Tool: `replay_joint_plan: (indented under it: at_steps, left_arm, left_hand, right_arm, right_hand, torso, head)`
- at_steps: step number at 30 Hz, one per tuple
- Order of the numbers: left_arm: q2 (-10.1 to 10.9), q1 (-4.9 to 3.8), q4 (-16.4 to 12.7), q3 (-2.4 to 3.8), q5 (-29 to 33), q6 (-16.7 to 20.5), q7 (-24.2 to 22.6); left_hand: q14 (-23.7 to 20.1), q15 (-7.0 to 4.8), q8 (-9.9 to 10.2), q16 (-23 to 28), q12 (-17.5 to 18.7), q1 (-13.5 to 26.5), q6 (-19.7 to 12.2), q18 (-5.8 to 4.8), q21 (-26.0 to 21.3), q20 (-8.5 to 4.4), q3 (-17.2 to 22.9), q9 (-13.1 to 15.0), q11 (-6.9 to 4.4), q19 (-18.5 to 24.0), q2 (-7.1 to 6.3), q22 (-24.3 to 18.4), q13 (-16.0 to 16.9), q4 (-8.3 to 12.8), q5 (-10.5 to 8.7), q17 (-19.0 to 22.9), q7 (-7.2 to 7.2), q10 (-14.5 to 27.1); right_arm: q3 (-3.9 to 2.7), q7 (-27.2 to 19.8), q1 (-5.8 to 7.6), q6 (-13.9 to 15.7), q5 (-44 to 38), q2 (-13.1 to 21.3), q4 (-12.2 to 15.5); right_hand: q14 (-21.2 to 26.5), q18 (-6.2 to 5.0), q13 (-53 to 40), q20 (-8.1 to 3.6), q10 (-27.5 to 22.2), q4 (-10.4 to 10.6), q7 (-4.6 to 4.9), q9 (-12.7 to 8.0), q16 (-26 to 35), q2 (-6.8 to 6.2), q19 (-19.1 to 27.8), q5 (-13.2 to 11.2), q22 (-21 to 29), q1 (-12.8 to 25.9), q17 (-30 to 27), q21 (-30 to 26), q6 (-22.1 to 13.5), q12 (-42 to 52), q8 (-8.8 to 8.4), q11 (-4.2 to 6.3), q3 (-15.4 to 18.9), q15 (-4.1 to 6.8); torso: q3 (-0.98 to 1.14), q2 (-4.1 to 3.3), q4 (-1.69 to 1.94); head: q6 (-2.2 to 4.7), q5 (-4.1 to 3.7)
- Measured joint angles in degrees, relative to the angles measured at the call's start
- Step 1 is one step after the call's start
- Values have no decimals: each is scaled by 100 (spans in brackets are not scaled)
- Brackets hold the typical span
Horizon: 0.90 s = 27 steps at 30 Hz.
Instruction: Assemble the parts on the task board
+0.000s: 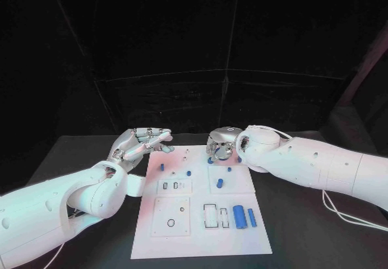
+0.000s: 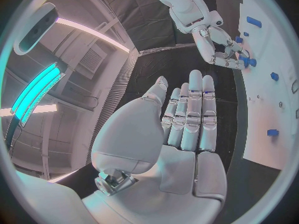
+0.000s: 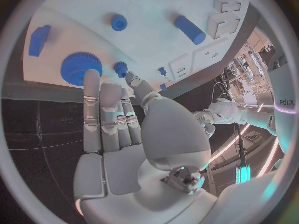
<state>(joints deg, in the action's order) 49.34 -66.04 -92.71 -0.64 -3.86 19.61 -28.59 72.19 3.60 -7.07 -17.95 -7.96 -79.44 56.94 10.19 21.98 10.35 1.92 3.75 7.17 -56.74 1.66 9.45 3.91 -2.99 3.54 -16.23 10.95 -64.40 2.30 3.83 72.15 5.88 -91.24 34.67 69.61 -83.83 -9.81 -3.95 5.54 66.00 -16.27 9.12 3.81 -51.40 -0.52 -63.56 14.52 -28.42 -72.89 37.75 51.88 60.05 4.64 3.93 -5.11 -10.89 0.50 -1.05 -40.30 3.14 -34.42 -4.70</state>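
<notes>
Reaching looks like the step in hand: the right hand hovers over the far edge of the white board, fingers straight, close together and holding nothing, near a toothed blue wheel. The left hand waits at the board's far left corner, fingers extended and empty. Next, I judge, the right hand must close on a part. Other blue parts, like the cylinder, lie across the board on the black bench.
</notes>
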Motion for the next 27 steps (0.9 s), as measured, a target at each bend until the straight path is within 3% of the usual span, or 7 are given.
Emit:
replay_joint_plan:
  at_steps: [21,27]
  left_arm:
    - [-3,-2,32,1,-3,-43,26]
    - [-9,-2,49,1,-4,-50,32]
  left_hand:
    - [0,0,19,0,24,0,-21,-1,0,0,0,1,0,0,0,1,1,0,0,-10,21,0]
    - [0,0,19,0,24,0,-21,-1,0,0,0,1,0,0,0,-4,1,0,0,-15,21,0]
  right_arm:
    - [3,-18,-9,-319,-37,-135,-152]
    - [2,-31,-10,-368,-40,-153,-175]
  right_hand:
    - [-21,0,5,17,16,20,3,12,-713,31,41,0,-170,30,702,310,53,105,1,10,-294,-20]
    - [-21,0,5,-12,95,-6,-18,12,-923,84,70,-207,-234,-23,895,426,127,133,1,30,-477,-20]
  torso:
    - [3,-86,24]
    - [4,-94,31]
  head:
    - [-23,-18]
    - [-28,-20]
